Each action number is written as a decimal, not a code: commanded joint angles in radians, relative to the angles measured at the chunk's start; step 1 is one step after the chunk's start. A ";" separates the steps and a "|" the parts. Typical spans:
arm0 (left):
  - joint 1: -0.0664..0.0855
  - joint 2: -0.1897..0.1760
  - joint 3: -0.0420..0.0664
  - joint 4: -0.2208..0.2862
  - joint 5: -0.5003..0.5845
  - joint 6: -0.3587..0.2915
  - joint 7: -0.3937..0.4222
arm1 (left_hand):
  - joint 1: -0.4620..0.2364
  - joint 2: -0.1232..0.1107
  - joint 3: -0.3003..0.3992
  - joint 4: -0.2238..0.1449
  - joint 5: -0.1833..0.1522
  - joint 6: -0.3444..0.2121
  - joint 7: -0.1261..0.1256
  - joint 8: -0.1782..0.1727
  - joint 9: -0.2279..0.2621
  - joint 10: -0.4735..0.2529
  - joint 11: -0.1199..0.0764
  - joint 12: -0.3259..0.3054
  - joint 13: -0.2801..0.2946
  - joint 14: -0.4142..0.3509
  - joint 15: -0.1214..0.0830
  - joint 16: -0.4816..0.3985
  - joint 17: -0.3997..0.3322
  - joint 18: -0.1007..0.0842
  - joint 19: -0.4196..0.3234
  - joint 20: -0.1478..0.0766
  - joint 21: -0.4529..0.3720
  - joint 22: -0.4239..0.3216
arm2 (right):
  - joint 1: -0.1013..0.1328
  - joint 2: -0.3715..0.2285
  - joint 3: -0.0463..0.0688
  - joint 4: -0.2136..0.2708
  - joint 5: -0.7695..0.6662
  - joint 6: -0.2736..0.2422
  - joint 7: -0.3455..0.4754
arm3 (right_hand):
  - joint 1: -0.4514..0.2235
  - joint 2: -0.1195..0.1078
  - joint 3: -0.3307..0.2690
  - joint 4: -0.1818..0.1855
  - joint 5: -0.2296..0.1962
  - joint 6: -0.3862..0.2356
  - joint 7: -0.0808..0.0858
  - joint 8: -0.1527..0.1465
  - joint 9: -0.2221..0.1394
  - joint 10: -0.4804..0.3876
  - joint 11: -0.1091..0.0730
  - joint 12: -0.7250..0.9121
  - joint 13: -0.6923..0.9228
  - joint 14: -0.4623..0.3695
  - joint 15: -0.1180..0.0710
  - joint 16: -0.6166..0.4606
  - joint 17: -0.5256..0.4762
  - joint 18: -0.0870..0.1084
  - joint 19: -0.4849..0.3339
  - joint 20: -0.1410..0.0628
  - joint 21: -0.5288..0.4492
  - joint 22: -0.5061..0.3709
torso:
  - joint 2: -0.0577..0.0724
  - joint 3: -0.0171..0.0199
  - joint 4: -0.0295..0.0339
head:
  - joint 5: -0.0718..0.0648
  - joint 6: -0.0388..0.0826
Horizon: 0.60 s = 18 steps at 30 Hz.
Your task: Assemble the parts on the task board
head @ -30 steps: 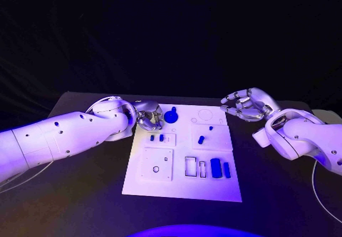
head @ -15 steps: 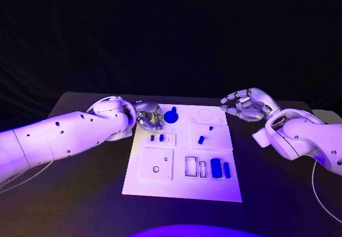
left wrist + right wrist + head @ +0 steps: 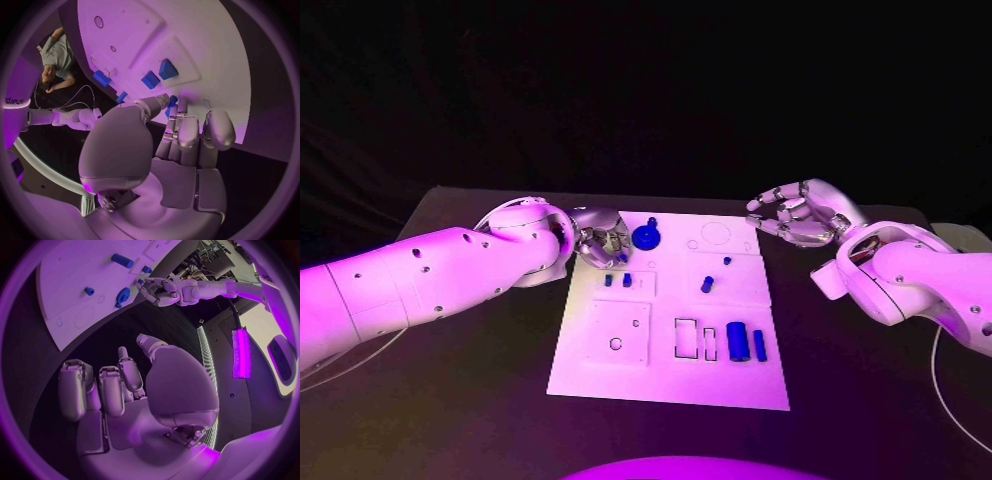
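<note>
white task board point(image 3: 733, 375) in the table's middle, left hand point(image 3: 602, 240) at its far left edge, fingers pinching a small blue part point(image 3: 170, 106), right hand point(image 3: 795, 213) curled, empty, raised off the board's far right corner

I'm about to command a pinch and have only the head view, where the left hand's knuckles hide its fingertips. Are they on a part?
Observer: In the left wrist view, the left hand's thumb and fingertips meet around a small blue part on the task board. I cannot tell if they squeeze it.
Operator: Anything close beyond it?
Observer: Two blue blocks stand side by side in a recessed plate just past the fingertips.
Operator: And the right hand?
Observer: In the right wrist view, the right hand holds nothing, with black table beyond its fingers.
</note>
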 commanded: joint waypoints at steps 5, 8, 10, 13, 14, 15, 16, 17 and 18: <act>-0.001 -0.001 0.000 0.001 0.007 0.009 0.001 | -0.011 -0.008 -0.010 0.002 -0.003 -0.027 0.007 -0.026 -0.007 -0.012 0.011 -0.019 0.002 -0.010 0.011 -0.009 -0.014 0.001 -0.013 0.003 -0.014 -0.012 | -0.001 0.001 0.000 0.000 -0.007 0.008 0.008 | -0.002 0.001 0.004 0.004 0.005 -0.001 -0.004 0.003 -0.001 0.000 -0.001 0.000 -0.001 0.056 -0.009 -0.003 0.049 0.013 -0.005 0.000 -0.003 0.134 | 0.001 0.0000 0.0000 | 0.000 0.000; -0.001 -0.001 0.000 0.000 0.010 0.008 0.001 | -0.011 -0.009 -0.012 0.004 -0.004 -0.036 0.012 -0.037 -0.011 -0.021 0.016 -0.027 0.002 -0.024 0.016 -0.021 -0.043 0.007 -0.029 0.005 -0.032 -0.038 | -0.001 0.001 0.000 -0.002 -0.007 0.009 0.007 | -0.002 0.000 0.004 0.004 0.005 -0.001 -0.004 0.003 -0.002 -0.001 -0.001 -0.002 -0.003 0.056 -0.009 -0.004 0.048 0.013 -0.006 0.000 -0.005 0.133 | 0.000 0.0000 0.0000 | 0.000 0.000; -0.001 -0.002 0.000 -0.001 0.013 0.006 0.000 | -0.008 -0.010 -0.017 0.005 -0.003 -0.053 0.023 -0.055 -0.019 -0.041 0.026 -0.038 0.000 -0.046 0.024 -0.040 -0.084 0.013 -0.048 0.010 -0.055 -0.069 | -0.001 0.001 0.000 -0.003 -0.007 0.008 0.007 | -0.002 0.000 0.004 0.004 0.005 -0.001 -0.004 0.003 -0.002 -0.004 -0.001 -0.005 -0.006 0.055 -0.009 -0.005 0.045 0.014 -0.008 -0.001 -0.008 0.131 | 0.000 0.0002 0.0000 | 0.000 0.000; -0.001 -0.004 0.000 -0.003 0.016 0.005 0.000 | -0.005 -0.010 -0.022 0.005 -0.003 -0.063 0.029 -0.067 -0.025 -0.052 0.031 -0.043 0.000 -0.057 0.028 -0.047 -0.103 0.016 -0.057 0.013 -0.066 -0.083 | -0.001 0.001 0.000 -0.005 -0.009 0.013 0.003 | -0.001 -0.002 0.004 0.003 0.005 -0.004 -0.003 0.002 -0.003 -0.021 -0.001 -0.025 -0.026 0.053 -0.009 -0.009 0.037 0.016 -0.013 -0.001 -0.016 0.126 | 0.000 0.0004 -0.0005 | 0.000 0.001; -0.001 -0.005 0.000 -0.003 0.017 0.005 -0.001 | -0.004 -0.010 -0.023 0.006 -0.003 -0.064 0.029 -0.068 -0.026 -0.054 0.032 -0.044 -0.001 -0.059 0.029 -0.049 -0.108 0.016 -0.059 0.014 -0.068 -0.086 | -0.001 0.001 0.000 -0.006 -0.011 0.016 0.000 | 0.001 -0.002 0.007 0.003 0.005 -0.009 -0.003 0.003 -0.004 -0.078 -0.001 -0.096 -0.095 0.042 -0.009 -0.027 -0.001 0.022 -0.031 -0.001 -0.044 0.107 | 0.000 0.0003 -0.0007 | -0.001 0.001; -0.001 -0.007 0.000 -0.003 0.018 0.004 0.000 | -0.004 -0.010 -0.024 0.006 -0.003 -0.064 0.030 -0.070 -0.026 -0.056 0.032 -0.044 -0.001 -0.062 0.029 -0.051 -0.113 0.017 -0.061 0.015 -0.071 -0.090 | -0.001 0.001 0.000 -0.008 -0.014 0.022 -0.004 | 0.002 -0.003 0.010 0.003 0.005 -0.013 -0.003 0.004 -0.005 -0.118 -0.002 -0.152 -0.147 0.034 -0.009 -0.042 -0.028 0.028 -0.045 -0.002 -0.068 0.092 | 0.000 0.0001 -0.0011 | -0.001 0.001; -0.001 -0.010 0.000 -0.003 0.020 0.004 0.000 | -0.003 -0.011 -0.027 0.006 -0.003 -0.066 0.030 -0.073 -0.028 -0.062 0.033 -0.046 -0.001 -0.068 0.031 -0.056 -0.124 0.019 -0.067 0.016 -0.079 -0.101 | -0.001 0.001 0.000 -0.011 -0.020 0.028 -0.010 | 0.003 -0.004 0.014 0.003 0.004 -0.015 -0.004 0.007 -0.005 -0.167 -0.003 -0.226 -0.217 0.023 -0.011 -0.063 -0.065 0.035 -0.065 -0.003 -0.102 0.070 | 0.000 0.0000 -0.0014 | -0.001 0.001; -0.001 -0.012 0.001 -0.003 0.021 0.002 0.001 | -0.004 -0.012 -0.034 0.008 -0.004 -0.069 0.025 -0.078 -0.031 -0.073 0.032 -0.049 -0.002 -0.078 0.031 -0.064 -0.141 0.023 -0.076 0.017 -0.089 -0.115 | -0.001 0.001 0.000 -0.013 -0.027 0.034 -0.014 | 0.005 -0.007 0.021 0.004 0.000 -0.018 -0.006 0.011 -0.006 -0.240 -0.004 -0.353 -0.334 0.004 -0.014 -0.102 -0.128 0.048 -0.099 -0.005 -0.160 0.032 | 0.000 -0.0002 -0.0016 | -0.001 0.002; -0.001 -0.015 0.001 -0.002 0.024 -0.002 0.003 | -0.004 -0.013 -0.038 0.009 -0.003 -0.071 0.023 -0.080 -0.032 -0.078 0.030 -0.050 -0.002 -0.083 0.030 -0.067 -0.149 0.024 -0.080 0.017 -0.094 -0.121 | -0.001 0.001 0.000 -0.016 -0.041 0.042 -0.020 | 0.012 -0.009 0.035 0.003 -0.006 -0.017 -0.008 0.015 -0.005 -0.317 -0.005 -0.497 -0.459 -0.029 -0.014 -0.168 -0.233 0.068 -0.151 -0.008 -0.253 -0.029 | 0.000 -0.0005 -0.0019 | -0.001 0.002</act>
